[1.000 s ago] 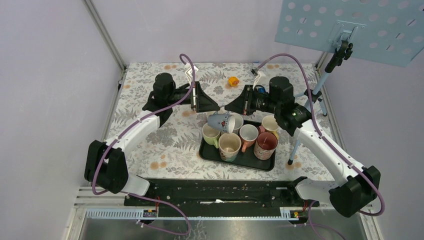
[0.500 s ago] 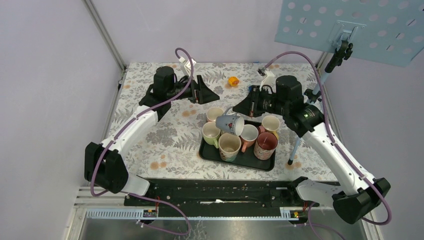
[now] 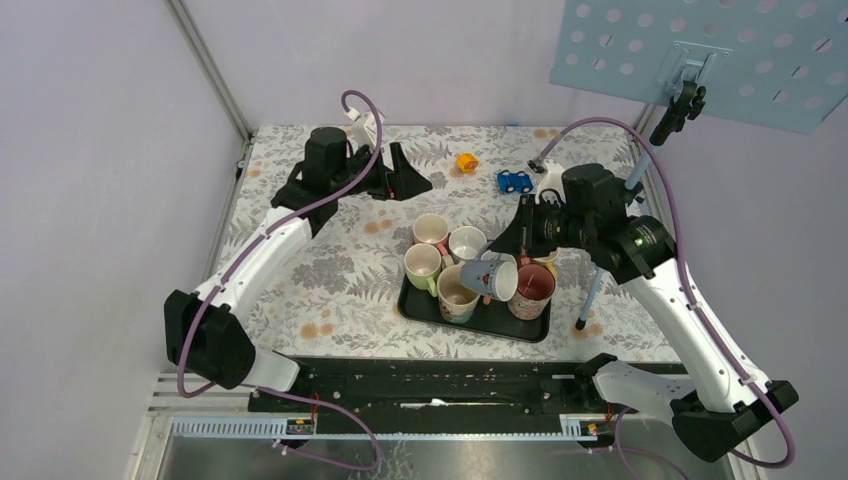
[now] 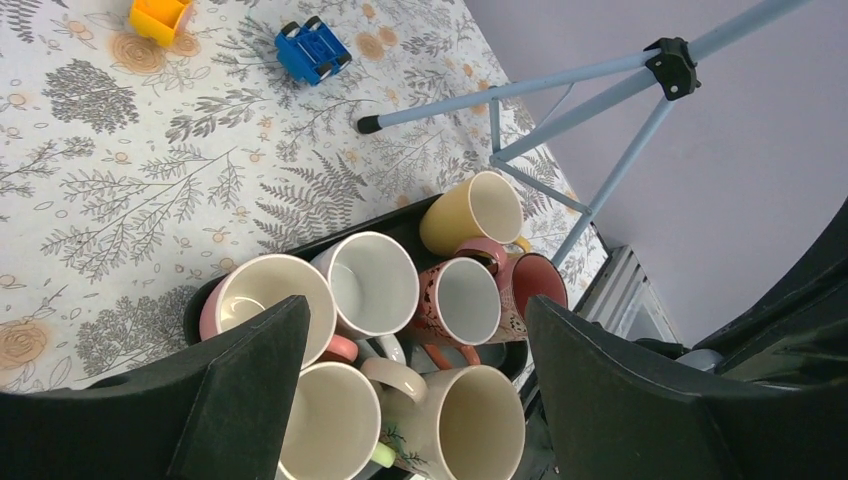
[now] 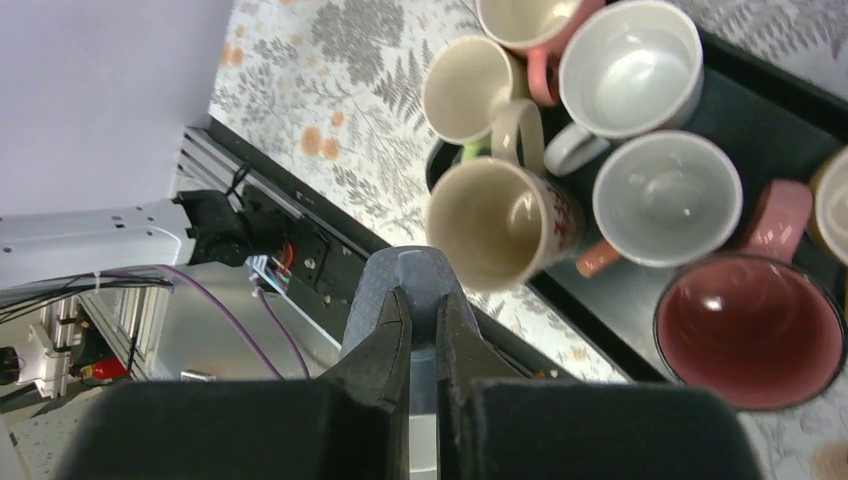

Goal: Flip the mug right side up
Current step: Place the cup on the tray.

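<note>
My right gripper (image 3: 508,247) is shut on a grey-blue mug (image 3: 491,277) and holds it tilted in the air over the black tray (image 3: 500,324), its mouth facing right and down. In the right wrist view the fingers (image 5: 388,335) pinch the mug's handle. My left gripper (image 3: 408,183) is open and empty, raised over the floral cloth behind the tray; in the left wrist view its gripper (image 4: 415,370) frames the upright mugs below.
The tray holds several upright mugs: pink (image 3: 431,230), white (image 3: 467,242), cream (image 3: 421,265), a tall floral one (image 3: 458,292), dark red (image 3: 533,285). An orange toy (image 3: 466,161) and a blue toy car (image 3: 514,181) lie behind. A tripod leg (image 3: 588,295) stands right of the tray.
My right gripper carried the grey-blue mug forward and right, from the tray's back left to over its middle, turning it. My left gripper drew back and away from the tray.
</note>
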### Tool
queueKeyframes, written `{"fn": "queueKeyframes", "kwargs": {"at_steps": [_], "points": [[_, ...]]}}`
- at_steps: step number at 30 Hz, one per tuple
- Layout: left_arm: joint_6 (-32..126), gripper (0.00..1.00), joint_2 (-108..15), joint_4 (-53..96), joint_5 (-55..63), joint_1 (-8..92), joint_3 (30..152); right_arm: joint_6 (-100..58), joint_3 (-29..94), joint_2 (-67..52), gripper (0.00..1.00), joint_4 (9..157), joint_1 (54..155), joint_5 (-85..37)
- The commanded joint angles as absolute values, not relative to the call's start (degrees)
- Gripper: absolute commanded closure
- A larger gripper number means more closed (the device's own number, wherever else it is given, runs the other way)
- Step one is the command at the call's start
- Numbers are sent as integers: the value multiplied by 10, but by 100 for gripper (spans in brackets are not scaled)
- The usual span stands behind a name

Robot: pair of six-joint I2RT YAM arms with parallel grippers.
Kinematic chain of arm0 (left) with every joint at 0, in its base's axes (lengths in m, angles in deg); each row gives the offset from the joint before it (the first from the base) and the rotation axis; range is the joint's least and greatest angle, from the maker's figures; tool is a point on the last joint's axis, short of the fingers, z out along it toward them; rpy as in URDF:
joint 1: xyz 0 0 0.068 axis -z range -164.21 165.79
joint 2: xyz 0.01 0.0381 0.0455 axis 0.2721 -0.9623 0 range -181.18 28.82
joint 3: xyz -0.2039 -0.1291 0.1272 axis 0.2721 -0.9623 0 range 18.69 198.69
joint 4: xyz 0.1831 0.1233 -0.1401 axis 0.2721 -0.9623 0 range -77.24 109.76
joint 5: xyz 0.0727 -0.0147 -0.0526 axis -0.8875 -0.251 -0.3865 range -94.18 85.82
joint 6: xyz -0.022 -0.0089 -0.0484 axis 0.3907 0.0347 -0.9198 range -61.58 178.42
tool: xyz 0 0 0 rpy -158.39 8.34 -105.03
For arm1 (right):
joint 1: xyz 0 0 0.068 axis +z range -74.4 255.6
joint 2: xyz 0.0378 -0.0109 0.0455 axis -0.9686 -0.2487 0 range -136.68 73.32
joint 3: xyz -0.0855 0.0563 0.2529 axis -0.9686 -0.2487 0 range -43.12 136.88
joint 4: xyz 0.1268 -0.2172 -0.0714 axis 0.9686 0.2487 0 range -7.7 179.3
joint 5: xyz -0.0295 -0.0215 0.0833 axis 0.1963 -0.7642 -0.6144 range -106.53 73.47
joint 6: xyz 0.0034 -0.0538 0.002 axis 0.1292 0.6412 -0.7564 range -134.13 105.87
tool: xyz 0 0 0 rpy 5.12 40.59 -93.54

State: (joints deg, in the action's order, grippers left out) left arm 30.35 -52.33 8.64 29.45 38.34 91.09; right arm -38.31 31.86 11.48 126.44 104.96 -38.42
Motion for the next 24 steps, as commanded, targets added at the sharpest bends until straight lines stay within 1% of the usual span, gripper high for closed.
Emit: {"fn": "queueKeyframes", "kwargs": {"at_steps": [1, 6, 12, 18, 24], "points": [[314, 16, -490, 84, 270, 381, 935, -382, 339, 144, 100, 1341, 1052, -353], [297, 17, -488, 82, 269, 381, 936, -429, 295, 157, 100, 1360, 1052, -324], [265, 17, -483, 83, 269, 381, 921, -549, 245, 174, 100, 1365, 1052, -291], [238, 17, -474, 87, 285, 381, 901, -689, 186, 212, 100, 1367, 1052, -220], [203, 17, -458, 109, 313, 382, 872, -824, 152, 248, 100, 1415, 1051, -134]]}}
